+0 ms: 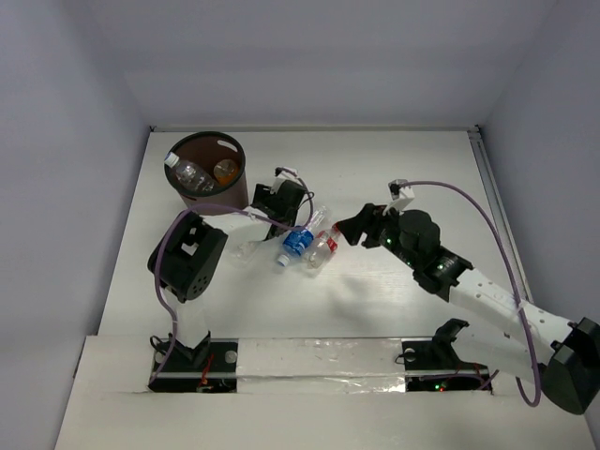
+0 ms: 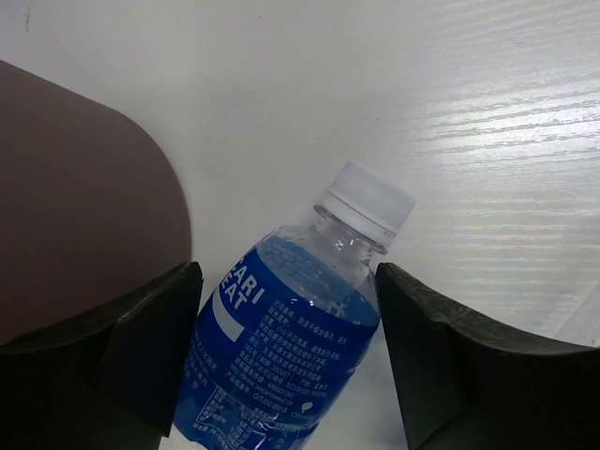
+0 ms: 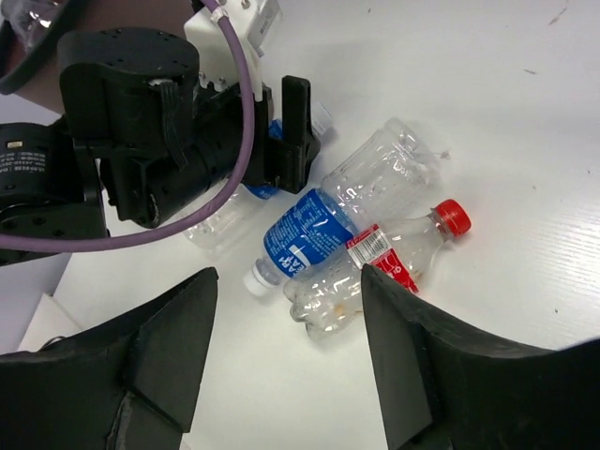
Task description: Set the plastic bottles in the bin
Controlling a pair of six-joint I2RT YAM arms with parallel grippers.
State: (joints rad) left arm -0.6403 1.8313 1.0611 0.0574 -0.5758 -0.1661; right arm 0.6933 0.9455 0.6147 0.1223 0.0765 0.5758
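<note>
The dark brown bin (image 1: 223, 194) stands at the back left and holds a clear bottle (image 1: 192, 175) and an orange one (image 1: 226, 171). Just right of it, my left gripper (image 1: 291, 208) (image 2: 288, 272) is open over a blue-labelled bottle (image 2: 281, 347) with a white cap, one finger on each side. On the table lie a second blue-labelled bottle (image 3: 305, 234) (image 1: 297, 242) and a red-capped bottle (image 3: 375, 267) (image 1: 325, 249). My right gripper (image 3: 289, 300) (image 1: 352, 228) hangs open over the red-capped bottle, holding nothing.
The bin's brown wall (image 2: 84, 187) fills the left of the left wrist view, close to the left finger. The left arm's purple cable (image 3: 234, 112) loops along the arm. Walls enclose the white table (image 1: 394, 159) on three sides.
</note>
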